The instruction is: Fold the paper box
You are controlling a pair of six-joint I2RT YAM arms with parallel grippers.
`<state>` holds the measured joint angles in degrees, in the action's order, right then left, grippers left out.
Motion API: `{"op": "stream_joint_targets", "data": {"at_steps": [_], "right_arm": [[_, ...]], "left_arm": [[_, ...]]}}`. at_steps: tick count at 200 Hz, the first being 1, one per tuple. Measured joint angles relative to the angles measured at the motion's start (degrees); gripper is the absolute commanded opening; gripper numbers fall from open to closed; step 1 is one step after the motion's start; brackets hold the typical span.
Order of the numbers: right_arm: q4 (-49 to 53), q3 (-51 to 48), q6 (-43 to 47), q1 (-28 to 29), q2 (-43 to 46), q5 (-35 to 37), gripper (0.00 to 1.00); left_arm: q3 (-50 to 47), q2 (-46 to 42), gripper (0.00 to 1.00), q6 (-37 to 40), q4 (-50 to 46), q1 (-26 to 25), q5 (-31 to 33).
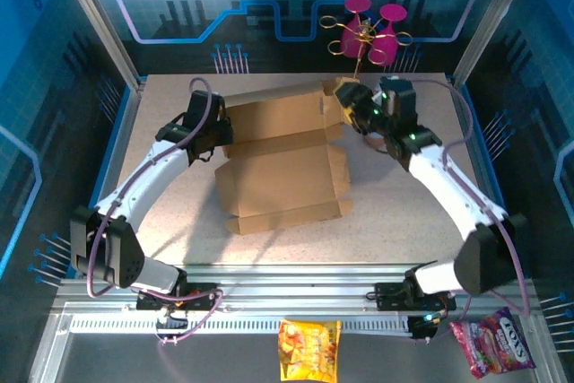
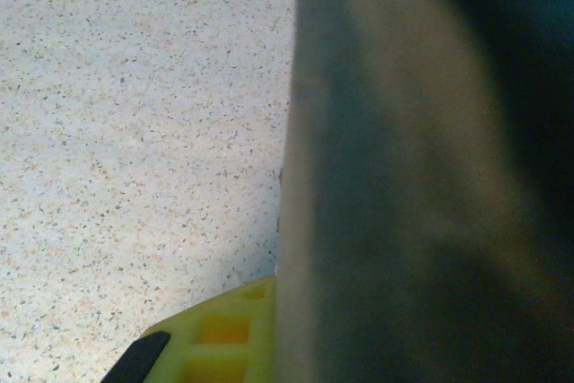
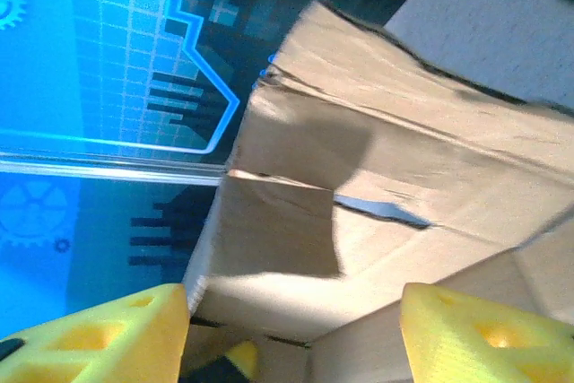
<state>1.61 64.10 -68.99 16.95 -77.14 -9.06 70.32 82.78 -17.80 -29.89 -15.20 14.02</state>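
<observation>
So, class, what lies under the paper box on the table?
The paper box rests on the speckled table, which shows along its near and side edges. The far panel looks raised. Anything directly beneath the cardboard is covered, so it cannot be told.

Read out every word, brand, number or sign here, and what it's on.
"LOSS", as best it reads, white letters on the pink and red snack packet.
On the yellow snack bag: print too small to read.
On the plain brown cardboard paper box: no print visible.
</observation>
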Motion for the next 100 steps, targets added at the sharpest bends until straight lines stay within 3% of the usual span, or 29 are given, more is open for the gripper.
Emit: {"op": "stream_joint_targets", "data": {"at_steps": [35,100], "right_arm": [[-3.7,-10.8,8.1,-0.9,4.6,0.5,0.58],[-6.3,-12.1,16.6,-1.0,-3.1,0.0,0.61]], "left_arm": [[1.7,0.4,0.00,0.2,-1.4,0.0,0.0],[4.4,1.3,0.00,0.2,-3.2,0.1,-1.0]]}}
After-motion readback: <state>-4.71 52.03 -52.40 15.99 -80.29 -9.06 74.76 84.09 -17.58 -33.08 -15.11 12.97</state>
